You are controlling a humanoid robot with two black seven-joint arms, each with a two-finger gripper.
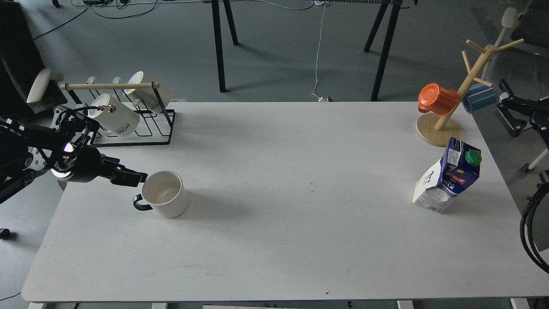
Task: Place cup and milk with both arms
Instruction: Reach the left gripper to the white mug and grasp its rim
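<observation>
the cup [165, 199] stands upright on the left part of the white table [274, 240], its thin black handle turned toward the left front. the left gripper [136, 177] hangs just beside the cup's left rim, at about rim height; it looks dark and end-on, so whether its fingers are parted or touch the cup cannot be told. the milk [446, 182] stands on the right part of the table, well apart from the cup. the right gripper [510, 113] sits off the table's right edge, behind the milk, its opening unclear.
</observation>
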